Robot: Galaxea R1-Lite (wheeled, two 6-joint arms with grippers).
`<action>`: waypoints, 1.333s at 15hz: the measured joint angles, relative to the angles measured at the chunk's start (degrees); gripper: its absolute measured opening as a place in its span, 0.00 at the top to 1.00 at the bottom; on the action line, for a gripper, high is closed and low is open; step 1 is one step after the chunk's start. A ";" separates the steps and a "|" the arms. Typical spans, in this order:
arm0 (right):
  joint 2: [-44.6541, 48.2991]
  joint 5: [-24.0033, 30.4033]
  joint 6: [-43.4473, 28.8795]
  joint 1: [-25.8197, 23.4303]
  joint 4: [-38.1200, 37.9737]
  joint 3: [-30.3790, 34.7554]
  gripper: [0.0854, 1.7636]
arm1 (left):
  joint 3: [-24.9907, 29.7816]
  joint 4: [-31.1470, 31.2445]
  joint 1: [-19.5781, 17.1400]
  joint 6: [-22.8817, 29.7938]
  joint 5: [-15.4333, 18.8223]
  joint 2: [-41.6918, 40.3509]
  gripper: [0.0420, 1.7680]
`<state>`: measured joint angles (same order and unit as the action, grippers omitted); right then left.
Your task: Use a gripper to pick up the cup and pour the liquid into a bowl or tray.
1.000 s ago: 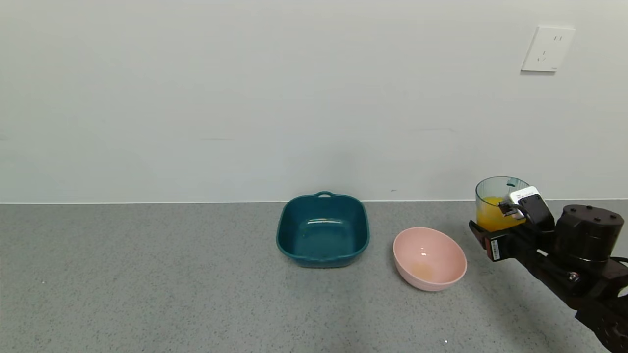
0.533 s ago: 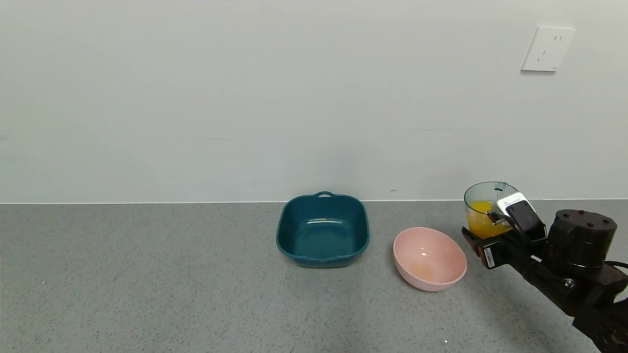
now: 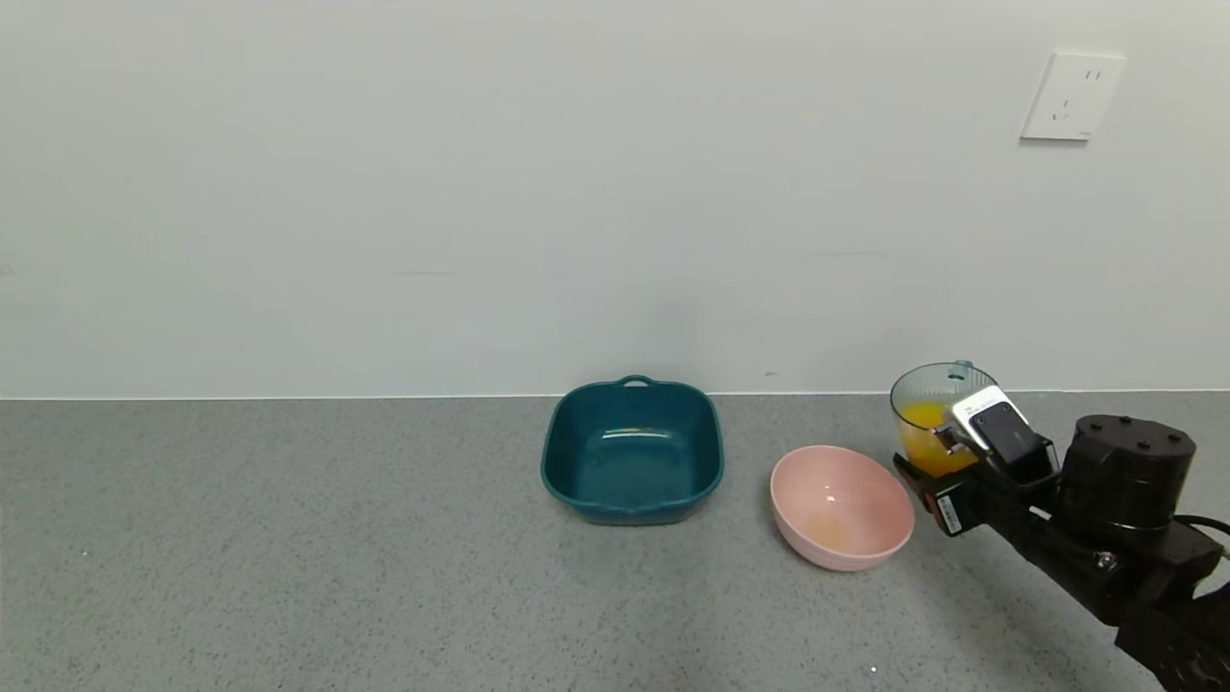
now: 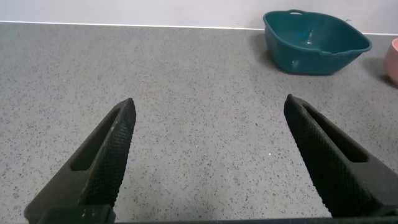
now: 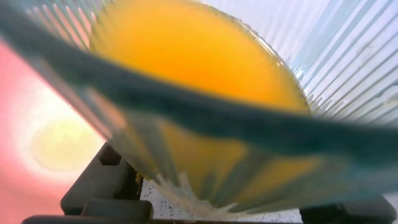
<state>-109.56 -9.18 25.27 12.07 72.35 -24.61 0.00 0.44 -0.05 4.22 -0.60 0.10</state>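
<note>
Cup held beside pink bowl [image 3: 842,506].
My right gripper [image 3: 961,452] clasps the ribbed cup [image 3: 930,411], tilted bowlward, orange liquid [image 3: 924,423] inside; left gripper [image 4: 208,155] gapes, released.

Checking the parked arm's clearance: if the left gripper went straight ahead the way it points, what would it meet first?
Mostly bare countertop lies ahead of the open left gripper. The teal tray sits off to one side of that line, so the way looks free up to the wall, though depth is hard to judge.
</note>
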 joint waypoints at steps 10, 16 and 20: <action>-0.15 -0.18 5.32 1.88 -0.13 0.67 0.26 | 0.00 0.00 -0.02 0.00 0.02 0.00 0.03; -0.15 -0.18 9.98 2.29 -0.33 0.77 0.26 | 0.00 0.00 0.00 0.00 0.00 0.00 0.03; -0.56 -0.44 11.41 2.32 -0.41 0.80 0.26 | 0.00 0.00 0.00 0.00 0.02 0.00 0.03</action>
<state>-110.12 -9.62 36.68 14.38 71.94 -23.81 0.00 0.44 -0.05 4.22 -0.57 0.10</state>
